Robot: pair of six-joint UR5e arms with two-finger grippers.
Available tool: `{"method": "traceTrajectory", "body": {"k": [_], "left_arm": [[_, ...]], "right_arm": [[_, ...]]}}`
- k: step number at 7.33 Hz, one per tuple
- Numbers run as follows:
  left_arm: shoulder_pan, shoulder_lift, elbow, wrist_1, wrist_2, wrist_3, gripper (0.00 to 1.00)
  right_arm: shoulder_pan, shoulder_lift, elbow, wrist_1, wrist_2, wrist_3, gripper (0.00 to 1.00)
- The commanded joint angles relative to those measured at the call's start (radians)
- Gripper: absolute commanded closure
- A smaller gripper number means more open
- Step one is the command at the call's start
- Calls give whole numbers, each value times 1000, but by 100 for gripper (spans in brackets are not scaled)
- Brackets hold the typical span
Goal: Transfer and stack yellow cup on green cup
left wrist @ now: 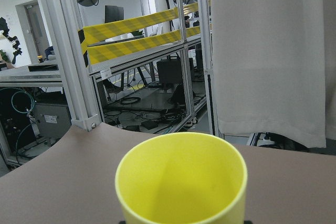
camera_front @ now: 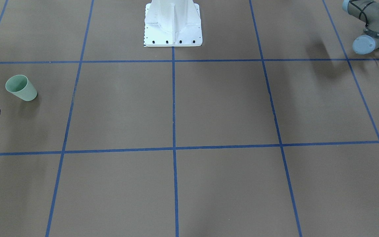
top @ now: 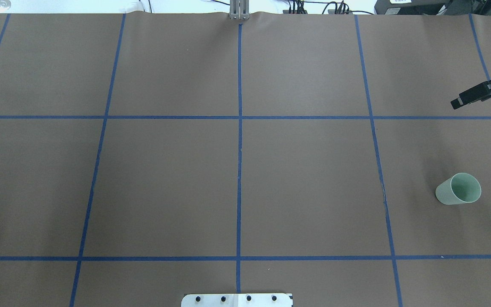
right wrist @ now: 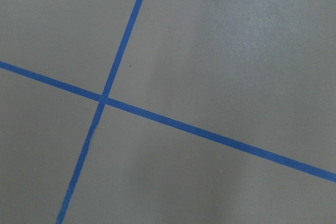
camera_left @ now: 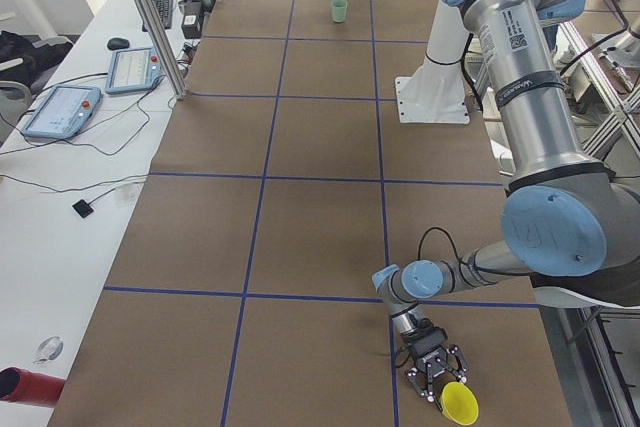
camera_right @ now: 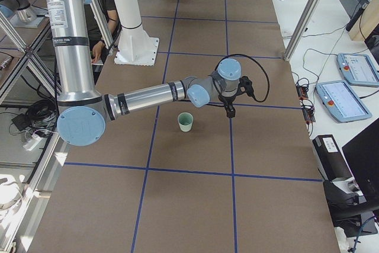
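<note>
We count two cups. One yellow cup (camera_left: 458, 402) sits at the left gripper (camera_left: 443, 391), at the table's (top: 164, 179) far left end; the gripper has it clenched. One green cup (top: 458, 189) stands upright on the right, near the right gripper (camera_right: 230, 109), which is empty; open or closed, we cannot tell.

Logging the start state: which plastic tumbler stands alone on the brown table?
The pale mint-green plastic tumbler, upright with nothing touching it; the bright yellow plastic tumbler is at the left gripper instead.
</note>
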Motion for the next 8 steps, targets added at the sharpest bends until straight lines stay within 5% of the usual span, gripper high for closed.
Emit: {"method": "traceTrajectory", "body": {"k": [1, 2, 5, 8], "left_arm": [[-1, 5, 42, -17, 124, 38, 100], [-1, 5, 54, -17, 145, 74, 100], [-74, -9, 55, -19, 403, 145, 100], [-161, -65, 44, -161, 749, 278, 100]], "right_arm": [[3, 4, 8, -9, 0, 1, 1], [6, 10, 7, -11, -2, 1, 1], [7, 12, -2, -12, -20, 19, 1], [6, 17, -2, -9, -39, 112, 1]]}}
